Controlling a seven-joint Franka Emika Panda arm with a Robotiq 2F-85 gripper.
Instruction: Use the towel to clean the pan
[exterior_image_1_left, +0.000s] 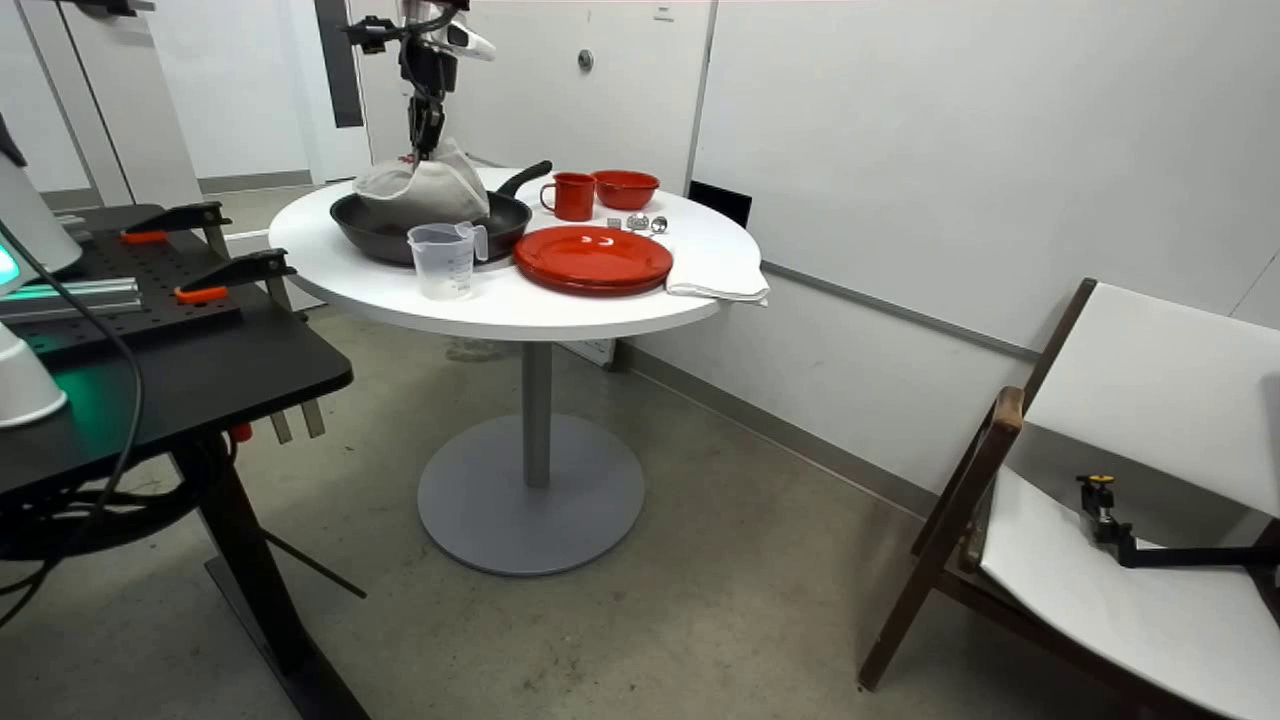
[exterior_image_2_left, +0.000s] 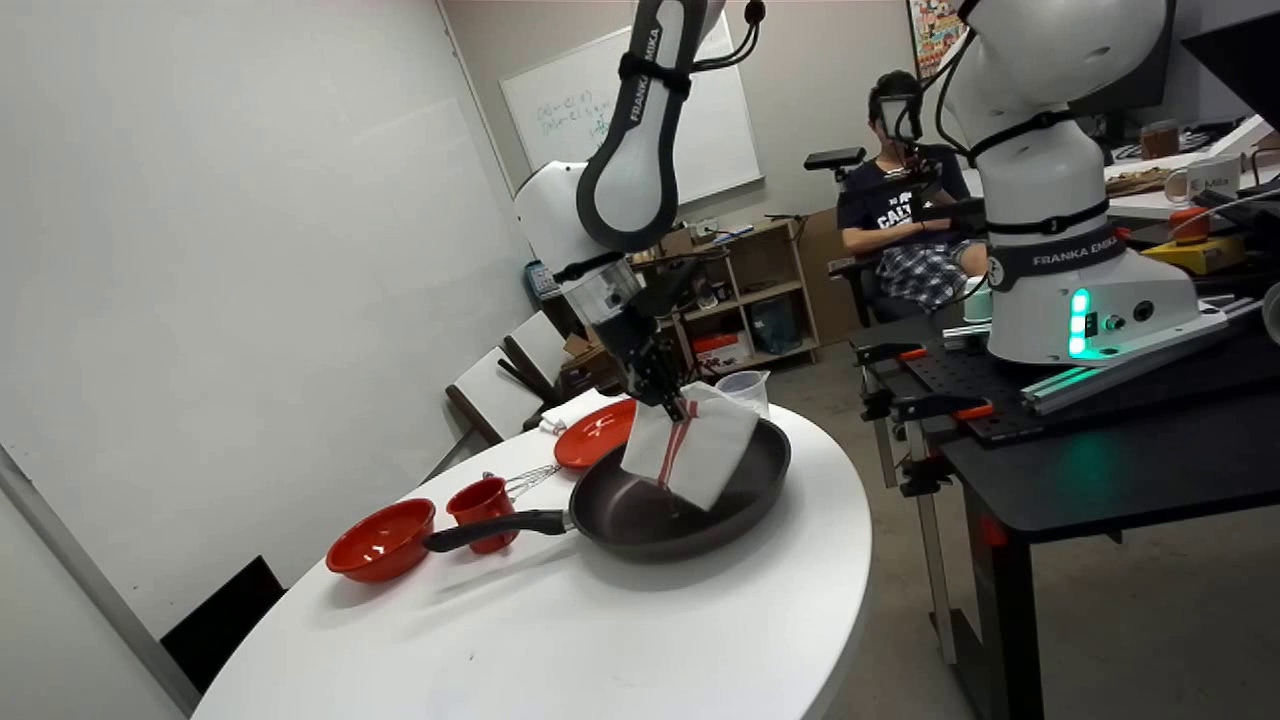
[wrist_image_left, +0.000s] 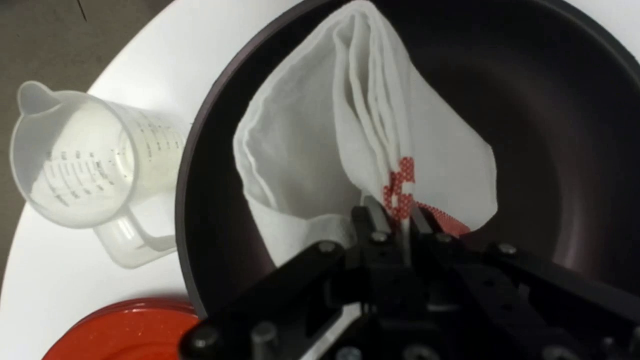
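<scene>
In an exterior view the pan (exterior_image_2_left: 610, 505), round, shallow and black with a dull sheen, sits mid-frame on the white bench (exterior_image_2_left: 560, 640), handle (exterior_image_2_left: 500, 527) pointing left. The jaws are clamped on the folded towel (exterior_image_2_left: 715, 440), white with red stripes, over the pan.

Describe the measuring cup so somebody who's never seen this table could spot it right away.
Start from the round white table and find the wide black frying pan on it. Just beside that pan, near the stacked red plates, the measuring cup stands upright. Unlike the opaque red mug, it is translucent, with a pouring spout and printed markings.
</scene>
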